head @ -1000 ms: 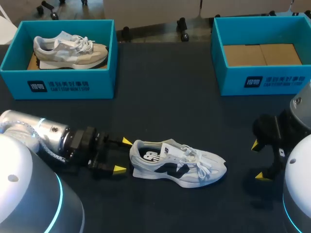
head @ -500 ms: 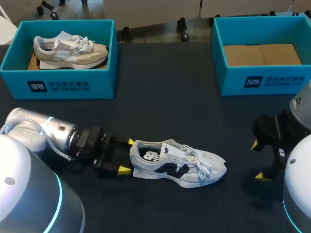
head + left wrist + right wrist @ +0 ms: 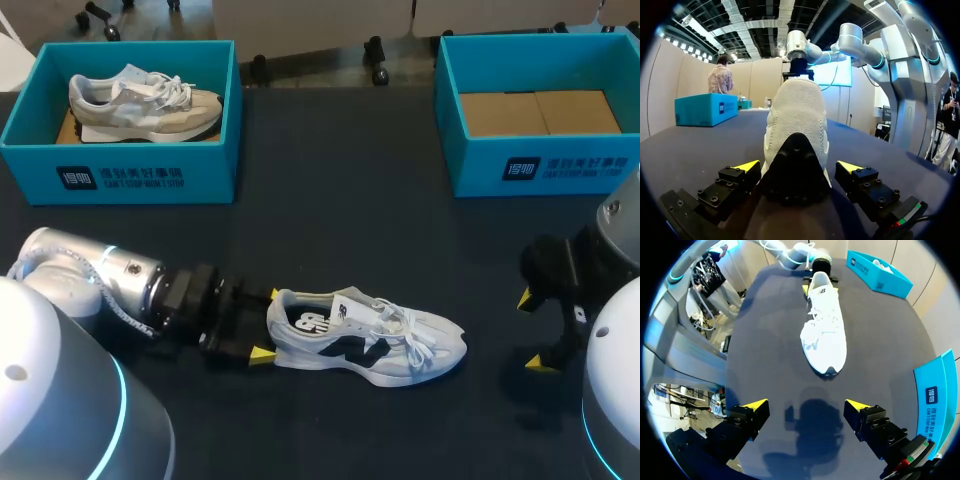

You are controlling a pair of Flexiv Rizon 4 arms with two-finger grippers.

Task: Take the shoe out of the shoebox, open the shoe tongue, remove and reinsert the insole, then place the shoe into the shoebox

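Bracketing the heel of the shoe [image 3: 365, 342], the left gripper [image 3: 267, 325] stands spread, apparently to steady it for tongue work; the right gripper [image 3: 534, 330], also splayed, hangs beyond its toe.

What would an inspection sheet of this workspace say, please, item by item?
Surface: dark table.
Job's things: white shoe stands on its sole on the table; right shoebox holds no shoe, only a cardboard base.
Clutter: left shoebox holding a second shoe.
Grippers: left gripper open, fingers on either side of the white shoe's heel; right gripper open over bare table.
Cables: nothing seen on the table.
Surroundings: nothing seen reaching over the table.
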